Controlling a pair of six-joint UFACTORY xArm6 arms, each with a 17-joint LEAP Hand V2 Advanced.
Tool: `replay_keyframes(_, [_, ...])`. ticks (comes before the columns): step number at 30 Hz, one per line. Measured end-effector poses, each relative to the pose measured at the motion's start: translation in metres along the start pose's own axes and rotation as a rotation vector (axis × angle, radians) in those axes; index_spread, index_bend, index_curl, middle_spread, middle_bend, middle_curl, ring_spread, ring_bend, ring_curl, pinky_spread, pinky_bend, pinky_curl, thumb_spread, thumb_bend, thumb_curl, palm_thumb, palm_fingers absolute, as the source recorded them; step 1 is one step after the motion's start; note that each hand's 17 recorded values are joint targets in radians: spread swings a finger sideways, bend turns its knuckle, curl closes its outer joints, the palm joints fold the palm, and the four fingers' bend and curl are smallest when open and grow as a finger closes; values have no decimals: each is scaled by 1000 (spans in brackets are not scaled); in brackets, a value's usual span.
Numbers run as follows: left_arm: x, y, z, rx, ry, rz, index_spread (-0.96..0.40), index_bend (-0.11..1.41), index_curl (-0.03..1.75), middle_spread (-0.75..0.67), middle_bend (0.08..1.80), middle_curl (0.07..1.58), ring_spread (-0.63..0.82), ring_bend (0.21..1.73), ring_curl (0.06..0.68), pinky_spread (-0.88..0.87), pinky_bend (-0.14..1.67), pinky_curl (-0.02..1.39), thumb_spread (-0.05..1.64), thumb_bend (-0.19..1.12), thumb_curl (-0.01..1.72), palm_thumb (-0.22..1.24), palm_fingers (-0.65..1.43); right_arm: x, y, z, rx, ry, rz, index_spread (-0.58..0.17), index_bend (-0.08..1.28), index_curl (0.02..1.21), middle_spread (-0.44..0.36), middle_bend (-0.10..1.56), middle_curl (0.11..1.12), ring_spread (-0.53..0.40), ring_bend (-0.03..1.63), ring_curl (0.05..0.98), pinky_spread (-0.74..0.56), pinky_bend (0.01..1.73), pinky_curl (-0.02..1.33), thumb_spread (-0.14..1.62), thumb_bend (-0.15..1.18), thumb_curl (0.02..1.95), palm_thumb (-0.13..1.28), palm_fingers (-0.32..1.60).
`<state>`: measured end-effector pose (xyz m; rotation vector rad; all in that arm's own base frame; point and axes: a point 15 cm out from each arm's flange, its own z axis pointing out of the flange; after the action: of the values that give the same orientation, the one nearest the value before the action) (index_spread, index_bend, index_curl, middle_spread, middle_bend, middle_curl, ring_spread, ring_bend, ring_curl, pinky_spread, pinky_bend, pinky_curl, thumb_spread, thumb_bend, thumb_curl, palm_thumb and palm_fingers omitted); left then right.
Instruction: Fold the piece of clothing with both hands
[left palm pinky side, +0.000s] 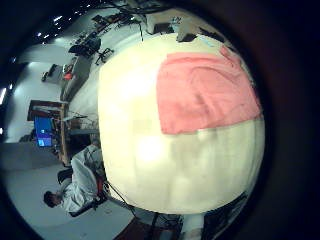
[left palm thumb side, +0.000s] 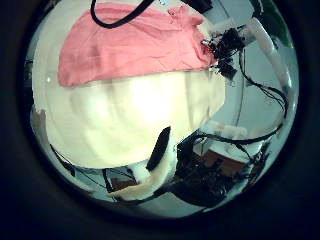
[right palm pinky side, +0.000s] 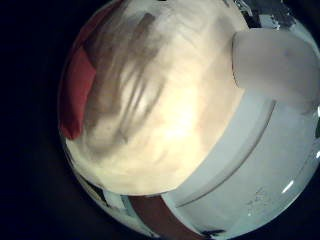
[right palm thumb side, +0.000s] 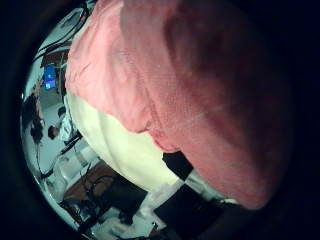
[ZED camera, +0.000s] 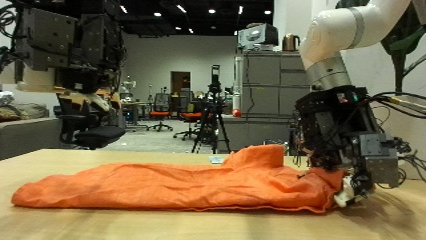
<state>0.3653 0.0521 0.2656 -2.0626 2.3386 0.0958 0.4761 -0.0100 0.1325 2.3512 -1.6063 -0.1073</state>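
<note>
The orange garment (ZED camera: 180, 186) lies spread flat along my worktop (ZED camera: 80, 222). My right hand (ZED camera: 340, 140) is at its right end with the fingers curled into the hem, bunching it so I can lift that end over for a fold. My left hand is at the top left of the outside view, high above the cloth by its palm views, and I cannot tell its fingers' state.

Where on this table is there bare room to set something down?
Bare table runs along the near edge of the orange garment; the left palm views show a wide bare patch beside it. Crowded where the right hand meets it.
</note>
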Motion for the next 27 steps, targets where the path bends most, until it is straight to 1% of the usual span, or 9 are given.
replay_keyframes(4, [0, 1, 1, -1, 0, -2, 20, 172, 324, 358, 176, 254, 554, 390, 231, 527, 247, 318, 1131, -20, 263, 192, -18, 2, 1, -2, 2, 10, 2, -358, 206, 311, -83, 312, 353, -82, 463, 276, 47, 270, 269, 936, -2, 349, 659, 595])
replay_keyframes(5, [0, 1, 0, 0, 1, -3, 22, 171, 324, 358, 179, 255, 554, 390, 231, 527, 246, 318, 1130, -20, 263, 192, -17, 4, 1, -3, 2, 21, -2, -380, 204, 303, -123, 350, 361, -153, 536, 278, -54, 324, 257, 931, 6, 357, 702, 847])
replay_keyframes(7, [-1, -1, -1, 1, 0, -1, 28, 172, 324, 357, 182, 256, 554, 388, 229, 527, 244, 317, 1129, -20, 264, 191, -14, 8, 0, -7, 10, 40, -4, -408, 245, 336, -172, 388, 385, -251, 597, 303, -230, 391, 268, 920, 3, 368, 756, 1054])
replay_keyframes(8, [-1, 0, -1, 2, -1, -2, 26, 173, 324, 357, 180, 257, 554, 389, 230, 527, 242, 317, 1129, -20, 264, 191, -12, 10, 0, -9, 17, 45, -3, -425, 356, 383, -203, 479, 425, -297, 631, 327, -337, 443, 284, 906, 19, 381, 813, 1314])
replay_keyframes(9, [-2, 0, -2, 4, -2, -4, 23, 172, 324, 353, 179, 257, 553, 392, 230, 527, 241, 316, 1129, -19, 264, 191, -11, 12, 2, -13, 24, 52, 1, -431, 410, 419, -224, 544, 456, -326, 684, 360, -412, 494, 311, 892, 21, 388, 848, 1381])
replay_keyframes(11, [-3, 0, -2, 5, -3, -5, 29, 175, 326, 351, 178, 258, 553, 392, 230, 527, 240, 316, 1128, -19, 265, 191, -10, 15, 4, -21, 48, 62, 8, -442, 486, 483, -249, 673, 517, -344, 801, 415, -507, 612, 358, 858, 33, 411, 930, 1419])
replay_keyframes(14, [-7, 0, 0, -2, -5, -10, 31, 182, 332, 346, 179, 258, 552, 387, 228, 526, 237, 316, 1128, -19, 265, 191, -3, 26, 11, -29, 100, 80, 24, -455, 581, 568, -265, 816, 594, -335, 955, 483, -540, 800, 436, 831, 20, 437, 989, 1380])
replay_keyframes(20, [-20, 0, -3, 3, -4, -25, 38, 182, 338, 343, 178, 259, 552, 386, 226, 519, 236, 318, 1128, -19, 266, 191, -2, 59, 48, -59, 213, 107, 87, -436, 801, 744, -232, 1037, 709, -287, 1156, 573, -459, 1053, 570, 884, -19, 457, 983, 1268])
replay_keyframes(27, [-31, 2, -1, 2, 1, -44, 34, 178, 343, 338, 179, 262, 551, 388, 228, 517, 233, 319, 1128, -19, 266, 191, 0, 72, 89, -113, 284, 145, 71, -397, 890, 856, -196, 1138, 760, -255, 1250, 607, -398, 1161, 629, 956, 7, 502, 1084, 1189])
